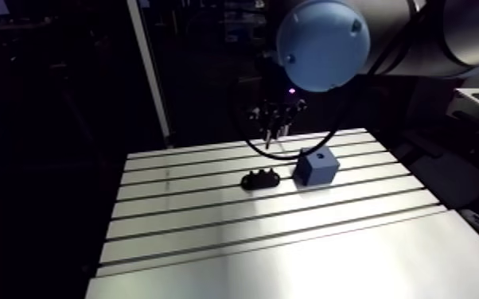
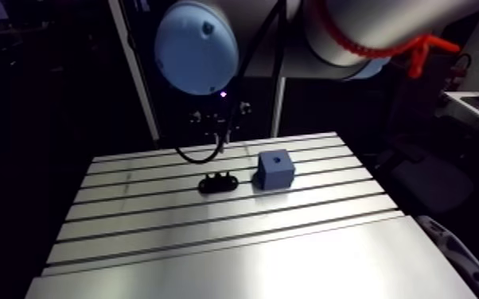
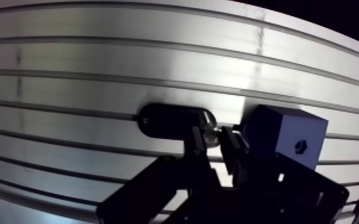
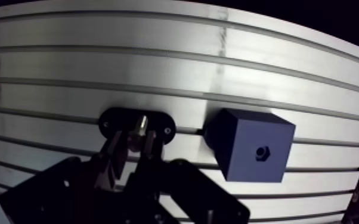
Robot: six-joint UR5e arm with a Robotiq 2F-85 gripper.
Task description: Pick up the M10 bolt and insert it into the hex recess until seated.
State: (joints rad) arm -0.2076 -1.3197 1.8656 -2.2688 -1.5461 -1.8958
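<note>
1. Nearest my wrist camera: the black two-fingered gripper (image 4: 134, 140), its fingers (image 4: 113, 152) rising on either side of a short silver-coloured metal bolt (image 4: 138, 126).
2. Jaws: pinching the bolt, one finger on each side of it, with only the bolt's width between them.
3. Bolt location: in the gripper, not on the table. From the wrist view it sits in line with the black oval holder (image 4: 158, 122) beneath it.
4. Arm view: the gripper hangs clear above the slotted aluminium table (image 1: 211, 238), over the far rows of slots. I can't read the fingers from this view; they are too small and dark.
5. Holder lies flat on the table, with a small hole near each end. In the arm view its top looks bumpy.
6. Blue cube-shaped block (image 4: 241, 134) stands on the table just beside the holder, squared up with the slots.
7. Small dark hex recess (image 4: 262, 153) in the block's upward face. Nothing is in it.
</note>
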